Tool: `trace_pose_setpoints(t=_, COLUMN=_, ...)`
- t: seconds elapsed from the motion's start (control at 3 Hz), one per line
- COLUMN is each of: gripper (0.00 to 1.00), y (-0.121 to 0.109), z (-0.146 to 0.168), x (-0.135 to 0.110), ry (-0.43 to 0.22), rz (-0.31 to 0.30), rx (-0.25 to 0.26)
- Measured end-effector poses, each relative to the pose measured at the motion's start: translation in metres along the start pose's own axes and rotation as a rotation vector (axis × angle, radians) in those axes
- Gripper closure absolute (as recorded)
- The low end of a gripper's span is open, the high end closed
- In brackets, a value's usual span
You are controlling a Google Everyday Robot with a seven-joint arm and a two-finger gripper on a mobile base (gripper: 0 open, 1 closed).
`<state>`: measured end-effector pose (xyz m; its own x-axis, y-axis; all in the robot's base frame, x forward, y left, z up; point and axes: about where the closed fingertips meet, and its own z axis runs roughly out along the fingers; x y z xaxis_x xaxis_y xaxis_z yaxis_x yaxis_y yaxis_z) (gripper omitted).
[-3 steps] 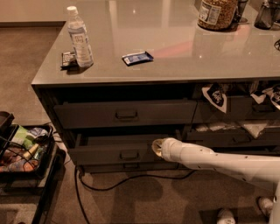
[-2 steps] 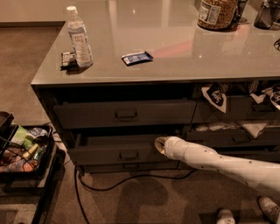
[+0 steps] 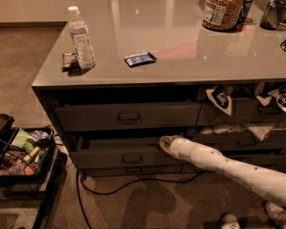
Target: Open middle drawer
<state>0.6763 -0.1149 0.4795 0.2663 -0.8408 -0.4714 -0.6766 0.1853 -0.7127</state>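
Observation:
The middle drawer [image 3: 103, 157] is a dark-grey front with a small loop handle [image 3: 132, 157], under the taller top drawer [image 3: 127, 116]. It stands pulled out a little, and a strip of its inside shows above the front. My gripper [image 3: 166, 143] is at the end of the white arm [image 3: 223, 165], which comes in from the lower right. It sits at the drawer's top edge, right of the handle, pointing into the gap.
A slim bottom drawer [image 3: 134, 170] lies below. On the counter [image 3: 187, 58] stand a water bottle [image 3: 81, 38], a blue packet [image 3: 140, 59] and a jar [image 3: 222, 13]. A black cart [image 3: 27, 161] of snacks stands at the left. A cable [image 3: 134, 182] runs on the floor.
The arm's tip has shifted slightly right along the middle drawer's top edge. The drawer front looks about where it was.

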Motion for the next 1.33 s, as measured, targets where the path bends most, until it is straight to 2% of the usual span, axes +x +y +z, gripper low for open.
trace_pose_setpoints(t=0.33, gripper=1.00, y=-0.004, z=0.018, x=0.005, ry=0.005, rz=0.004, rx=-0.029)
trace_pose_setpoints(t=0.67, gripper=1.00, y=0.004, z=0.043, x=0.008, ry=0.006, rz=0.005, rx=-0.089)
trace_pose_setpoints(t=1.0, gripper=1.00, y=0.013, z=0.064, x=0.005, ry=0.011, rz=-0.010, rx=-0.176)
trace_pose_setpoints(t=1.33, gripper=1.00, y=0.022, z=0.063, x=0.000, ry=0.017, rz=0.005, rx=-0.269)
